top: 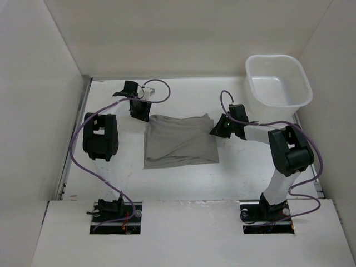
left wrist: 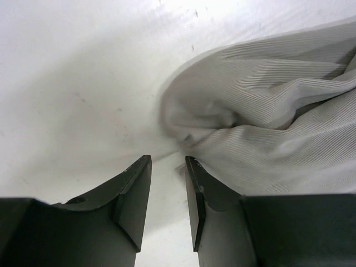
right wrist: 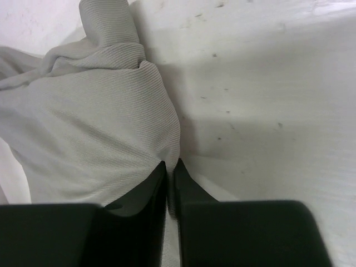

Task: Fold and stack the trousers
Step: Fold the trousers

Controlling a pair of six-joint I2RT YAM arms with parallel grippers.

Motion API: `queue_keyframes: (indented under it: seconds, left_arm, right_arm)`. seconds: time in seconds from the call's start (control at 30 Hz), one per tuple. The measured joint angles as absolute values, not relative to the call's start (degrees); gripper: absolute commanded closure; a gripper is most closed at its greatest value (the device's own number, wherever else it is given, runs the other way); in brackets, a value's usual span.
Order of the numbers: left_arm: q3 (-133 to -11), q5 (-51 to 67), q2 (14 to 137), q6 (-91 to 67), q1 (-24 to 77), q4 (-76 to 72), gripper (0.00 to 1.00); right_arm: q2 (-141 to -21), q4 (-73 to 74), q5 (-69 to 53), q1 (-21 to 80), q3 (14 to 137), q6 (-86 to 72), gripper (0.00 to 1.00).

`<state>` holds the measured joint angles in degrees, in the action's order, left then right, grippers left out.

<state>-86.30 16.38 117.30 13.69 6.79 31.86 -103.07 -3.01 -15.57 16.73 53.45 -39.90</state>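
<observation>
Both arms reach forward; left claw [left wrist: 168, 159] jaws apart (a clear gap), right claw [right wrist: 169, 163] pressed nearly together

No legible text, labels, brands or numbers in any view; nothing readable on trousers [top: 179, 142], tub [top: 276, 56] or surface [top: 183, 189].

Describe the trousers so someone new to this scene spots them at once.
On the white table, look between the left gripper and right gripper. The trousers lie there, a folded grey square, the only cloth; the tub far right is white plastic.
</observation>
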Motion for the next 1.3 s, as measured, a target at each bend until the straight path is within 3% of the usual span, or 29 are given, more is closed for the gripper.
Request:
queue_keyframes:
  seconds: [0.03,0.1,0.3,0.37,0.4,0.43,0.7,1.0,1.3]
  left_arm:
    - [-87.18,16.29,117.56,13.69,6.79,31.79,0.71]
    - [-88.55,16.27,117.89,13.67,6.79,31.68,0.69]
    - [-89.25,16.32,117.86,13.67,6.46,31.51,0.61]
    - [-89.23,16.29,117.49,13.69,5.87,31.57,0.6]
    - [-89.23,16.29,117.05,13.69,5.39,31.77,0.59]
    - [-89.21,16.23,116.46,13.69,4.84,32.05,0.59]
    - [-86.72,15.73,104.79,13.63,-0.08,34.65,0.58]
    - [-75.18,14.92,89.38,12.84,-10.22,36.51,0.53]
    - [-68.95,14.02,80.16,12.8,-16.88,37.93,0.52]
  right_arm:
    - [-102.76,-2.96,-15.35,16.51,53.21,-39.99,0.55]
    - [-102.3,-3.46,-15.92,16.29,52.95,-39.77,0.44]
    - [-100.09,-3.44,-17.06,16.29,51.72,-38.37,0.34]
    - [-98.06,-3.05,-17.19,16.27,50.43,-38.09,0.27]
    - [-96.68,-2.79,-17.23,16.19,49.8,-37.82,0.05]
    - [-95.13,-2.22,-17.3,16.08,49.34,-37.69,0.0]
    - [-81.69,8.36,-15.22,14.2,51.05,-30.76,0.0]
    - [-76.97,29.17,-1.06,13.8,56.84,-23.18,0.0]
    - [-73.95,34.76,8.03,7.73,58.94,-22.48,0.0]
